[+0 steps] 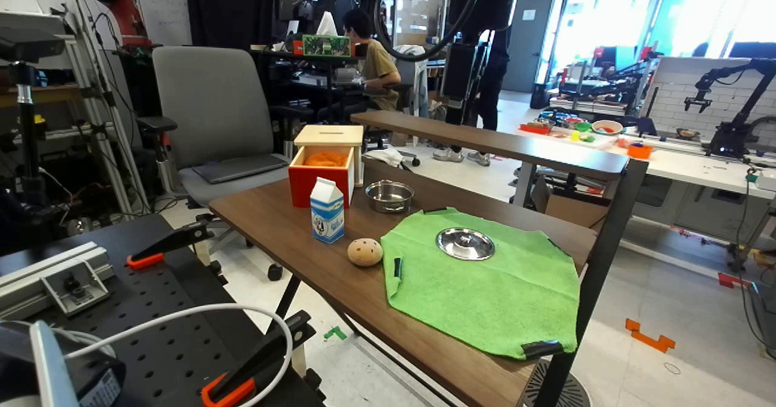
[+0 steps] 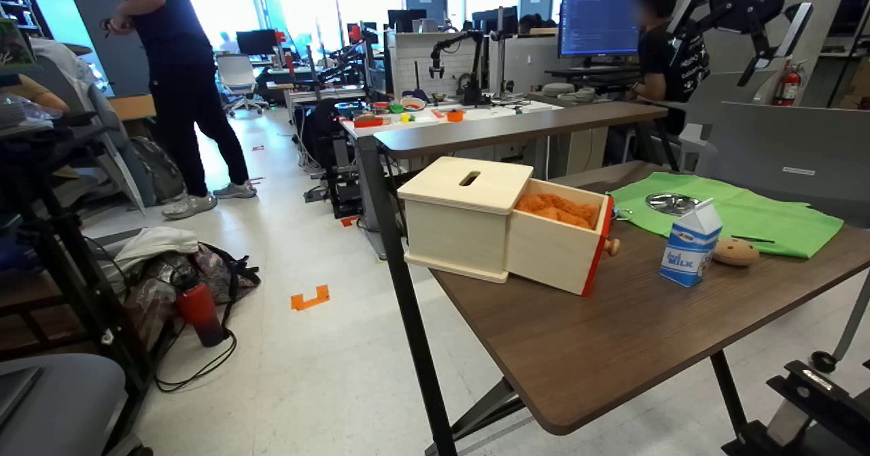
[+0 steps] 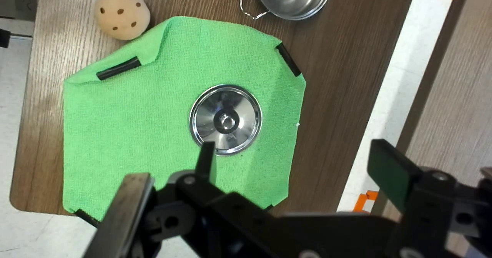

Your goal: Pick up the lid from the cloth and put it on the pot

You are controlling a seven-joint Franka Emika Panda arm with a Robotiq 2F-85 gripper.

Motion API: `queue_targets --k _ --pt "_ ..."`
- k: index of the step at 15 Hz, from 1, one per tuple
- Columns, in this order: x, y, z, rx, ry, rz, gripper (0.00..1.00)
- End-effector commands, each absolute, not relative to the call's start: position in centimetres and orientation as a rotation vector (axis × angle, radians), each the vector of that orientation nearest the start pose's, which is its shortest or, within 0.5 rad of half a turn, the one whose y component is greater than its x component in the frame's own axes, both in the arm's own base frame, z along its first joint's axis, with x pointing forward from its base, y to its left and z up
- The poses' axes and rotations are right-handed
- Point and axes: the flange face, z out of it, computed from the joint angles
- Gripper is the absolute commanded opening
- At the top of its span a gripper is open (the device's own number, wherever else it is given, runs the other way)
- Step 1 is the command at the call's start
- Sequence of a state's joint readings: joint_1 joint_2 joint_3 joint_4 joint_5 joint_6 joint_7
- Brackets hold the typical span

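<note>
Jaws are spread wide on your gripper (image 3: pixel 294 150); an exterior view has it hanging well above the table (image 2: pixel 646 347). Lid (image 3: pixel 225 119) lies flat on the cloth (image 3: pixel 130 123), knob up, bare cloth all round it.

Wrist view crops the pot (image 1: pixel 389 197) but gives you its loop handle (image 3: pixel 241 2), on the cloth side. You get the pot whole in an exterior view, mouth up, between cloth and wooden box (image 1: pixel 315 137); the drawer (image 2: pixel 547 249) blocks most of it in an exterior view.

Text you can read: "ROBOTIQ" on the gripper, "fresh MILK" on the upright carton (image 2: pixel 690 244).

Edges, wrist view: cloth runs close to the table's end. Right of it you've got a bare wood strip, then floor (image 3: pixel 399 81), then the raised shelf (image 3: pixel 453 104). Spotted ball (image 3: pixel 122 14) sits just beside the cloth's folded edge.
</note>
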State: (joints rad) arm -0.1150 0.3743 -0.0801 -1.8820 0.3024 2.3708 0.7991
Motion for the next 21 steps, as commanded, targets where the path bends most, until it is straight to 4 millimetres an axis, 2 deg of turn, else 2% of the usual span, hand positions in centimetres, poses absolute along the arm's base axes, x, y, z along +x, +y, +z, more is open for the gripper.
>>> queue_targets --k 1,5,8,12,15,16,17,19,21 --pt "62.9 -11.9 31.4 -2.461 1.621 -0.074 1.00" --pt "63.0 -12.8 29.5 -2.628 1.454 -0.151 1.00" --pt "63.5 -13.3 27.3 -2.731 1.286 -0.263 1.00" --pt "64.1 -13.8 22.9 -2.821 1.112 -0.353 1.00" --pt "64.0 -13.9 19.2 -2.861 1.097 -0.316 1.00" --pt "64.2 -13.7 18.7 -2.853 1.128 -0.292 1.00" --pt "63.3 -13.8 19.4 -2.840 1.129 -0.272 1.00" --pt "63.4 -13.7 18.2 -2.848 1.128 -0.254 1.00" --pt "63.6 -13.7 18.3 -2.849 1.125 -0.259 1.00"
